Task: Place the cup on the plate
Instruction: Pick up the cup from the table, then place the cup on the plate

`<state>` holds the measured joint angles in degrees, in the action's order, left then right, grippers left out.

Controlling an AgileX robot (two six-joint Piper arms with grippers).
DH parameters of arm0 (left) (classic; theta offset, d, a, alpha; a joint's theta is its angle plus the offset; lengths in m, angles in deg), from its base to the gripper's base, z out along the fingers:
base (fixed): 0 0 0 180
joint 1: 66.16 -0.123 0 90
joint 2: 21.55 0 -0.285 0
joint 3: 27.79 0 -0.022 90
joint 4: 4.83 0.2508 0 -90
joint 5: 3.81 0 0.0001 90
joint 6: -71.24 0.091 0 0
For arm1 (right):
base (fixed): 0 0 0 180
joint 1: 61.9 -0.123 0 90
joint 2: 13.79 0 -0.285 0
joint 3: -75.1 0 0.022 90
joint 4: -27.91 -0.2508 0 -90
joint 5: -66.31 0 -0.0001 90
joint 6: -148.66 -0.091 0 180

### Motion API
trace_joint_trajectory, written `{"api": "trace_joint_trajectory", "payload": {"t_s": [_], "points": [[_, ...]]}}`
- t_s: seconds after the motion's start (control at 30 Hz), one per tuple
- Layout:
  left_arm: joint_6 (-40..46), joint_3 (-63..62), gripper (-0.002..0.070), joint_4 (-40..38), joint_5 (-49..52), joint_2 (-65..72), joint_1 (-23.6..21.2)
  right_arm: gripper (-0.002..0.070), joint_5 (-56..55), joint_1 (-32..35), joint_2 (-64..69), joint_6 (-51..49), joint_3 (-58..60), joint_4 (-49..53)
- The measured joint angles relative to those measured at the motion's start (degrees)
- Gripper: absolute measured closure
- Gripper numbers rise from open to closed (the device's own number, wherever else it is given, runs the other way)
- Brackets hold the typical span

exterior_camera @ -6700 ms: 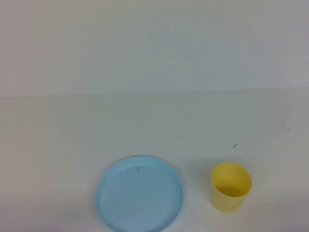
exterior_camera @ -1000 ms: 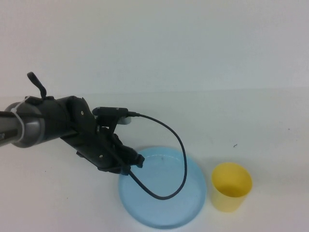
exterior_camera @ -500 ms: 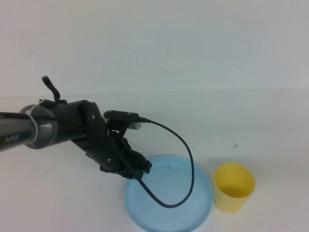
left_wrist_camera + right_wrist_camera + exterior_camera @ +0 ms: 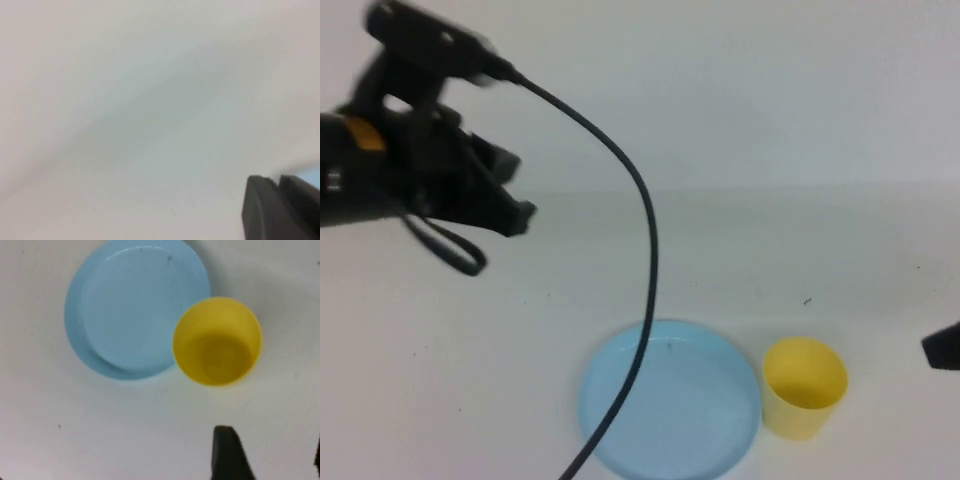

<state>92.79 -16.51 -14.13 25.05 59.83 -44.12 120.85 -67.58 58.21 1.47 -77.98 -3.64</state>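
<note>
Yellow cup [image 4: 804,386] upright on white surface [image 4: 800,240], right beside blue plate [image 4: 669,400], rims near touching, cup not on plate. Left gripper [image 4: 510,195] raised high at left, well away from both, fingers pressed together, holding nothing, black cable [image 4: 645,260] looping down across plate. Right gripper [image 4: 267,452] well above table, fingers spread, empty

My left gripper [image 4: 278,186] is showing only as two dark fingertips [image 4: 260,210], pressed together with a thin seam between them. Beyond them a sliver of the light blue plate [image 4: 311,176] is peeking out. The white table [image 4: 140,110] is filling the rest of the frame, with a faint soft shadow band crossing it diagonally.
</note>
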Motion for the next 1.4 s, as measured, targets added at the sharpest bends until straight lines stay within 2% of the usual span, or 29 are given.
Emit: {"api": "trace_joint_trajectory", "payload": {"t_s": [0.13, 0.27, 0.37, 0.5, 0.6, 0.77, 0.9, 1.0, 1.07, 1.17, 1.3, 1.4], "points": [[0.1, 1.2, 0.0663, 1.9, -1.0, -13.5, 0.0, 0.0305, -3.0, -6.4, 9.3, -4.4, -6.0, 3.2], [0.1, 4.3, 0.0671, 4.6, 4.9, -24.9, 0.0, 0.0304, -4.1, -11.0, 18.6, -12.8, -11.8, 11.9], [-1.5, 7.3, 0.0673, 10.0, 9.6, -33.6, 0.0, 0.0304, -3.0, -13.5, 24.7, -15.7, -15.4, 15.7], [-8.8, 9.5, 0.0673, 18.9, 9.9, -44.8, 0.0, 0.0304, -2.5, -15.9, 30.8, -16.3, -18.3, 17.2], [-12.4, 9.5, 0.0674, 23.3, 13.8, -48.2, 0.0, 0.0304, -3.0, -16.7, 34.0, -16.6, -18.9, 18.0], [-13.1, 10.1, 0.0674, 23.8, 21.5, -48.7, 0.0, 0.032, -4.1, -16.7, 38.4, -18.8, -18.9, 20.9], [-13.4, 10.2, 0.0674, 23.4, 22.2, -48.7, 0.0, 0.0405, -4.8, -16.7, 40.8, -19.4, -18.9, 22.9], [-13.4, 11.8, 0.0675, 22.9, 22.0, -48.7, 0.0, 0.0563, -5.1, -16.8, 41.7, -19.3, -19.0, 23.7], [-13.4, 14.1, 0.0675, 21.3, 21.9, -48.7, 0.0, 0.0626, -3.4, -16.9, 41.8, -19.3, -20.2, 24.3], [-13.5, 19.1, 0.0675, 18.3, 18.6, -48.8, 0.0, 0.0645, 2.6, -17.0, 41.9, -19.2, -24.3, 26.5], [-13.5, 28.6, 0.0675, 18.2, 8.7, -48.9, 0.0, 0.0645, 9.4, -18.3, 41.9, -19.2, -31.9, 26.6], [-13.6, 35.7, 0.0675, 18.2, 0.5, -48.9, 0.0, 0.0645, 10.6, -21.5, 41.8, -19.2, -37.4, 24.7]]}}
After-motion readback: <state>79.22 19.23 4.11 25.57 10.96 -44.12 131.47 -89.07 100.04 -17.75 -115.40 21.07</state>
